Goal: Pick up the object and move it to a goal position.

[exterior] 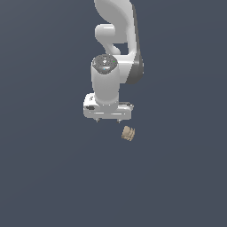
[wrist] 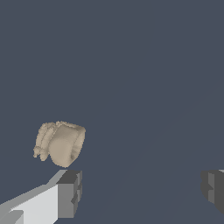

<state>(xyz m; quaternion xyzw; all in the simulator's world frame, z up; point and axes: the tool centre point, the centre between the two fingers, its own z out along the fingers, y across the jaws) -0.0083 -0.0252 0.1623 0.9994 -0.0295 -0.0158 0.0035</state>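
Note:
The object [exterior: 128, 133] is a small tan stubby cylinder with ribbed sides, lying on its side on the dark grey floor. In the exterior view it sits just below and to the exterior view's right of my white gripper [exterior: 108, 120]. In the wrist view the object [wrist: 60, 143] lies just beyond one grey fingertip [wrist: 70, 194], outside the gap between the fingers. The gripper [wrist: 142, 190] is open wide and empty, with the other fingertip [wrist: 213, 189] at the frame's edge. Nothing touches the object.
The white arm [exterior: 116, 40] rises behind the gripper toward the top of the exterior view. The dark grey floor [exterior: 44, 177] spreads flat all around.

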